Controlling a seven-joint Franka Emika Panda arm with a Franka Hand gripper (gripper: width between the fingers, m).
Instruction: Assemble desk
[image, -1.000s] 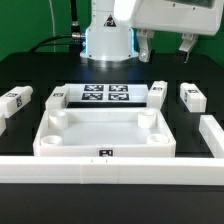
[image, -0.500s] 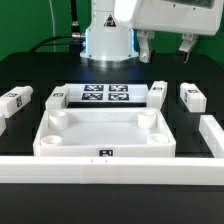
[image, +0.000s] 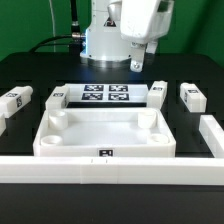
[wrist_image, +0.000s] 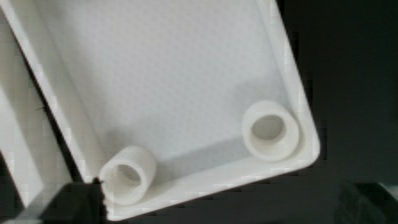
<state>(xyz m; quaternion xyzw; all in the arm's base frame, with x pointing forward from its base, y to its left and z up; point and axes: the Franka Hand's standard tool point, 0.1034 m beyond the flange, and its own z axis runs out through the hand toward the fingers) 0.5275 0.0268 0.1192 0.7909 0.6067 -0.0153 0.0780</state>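
Observation:
The white desk top lies with its rim up in the middle of the table, with round sockets in its corners. Four white tagged legs lie loose: two at the exterior view's left and two at its right. My gripper hangs high above the back of the table, open and empty. In the wrist view the desk top shows two sockets, and my dark fingertips stand wide apart at the corners.
The marker board lies flat behind the desk top, between the inner legs. A long white border bar runs along the front, and another stands at the exterior view's right. The robot base is at the back.
The hand has swung toward the exterior view's left and turned about its axis. It is still open and empty. The parts have not moved.

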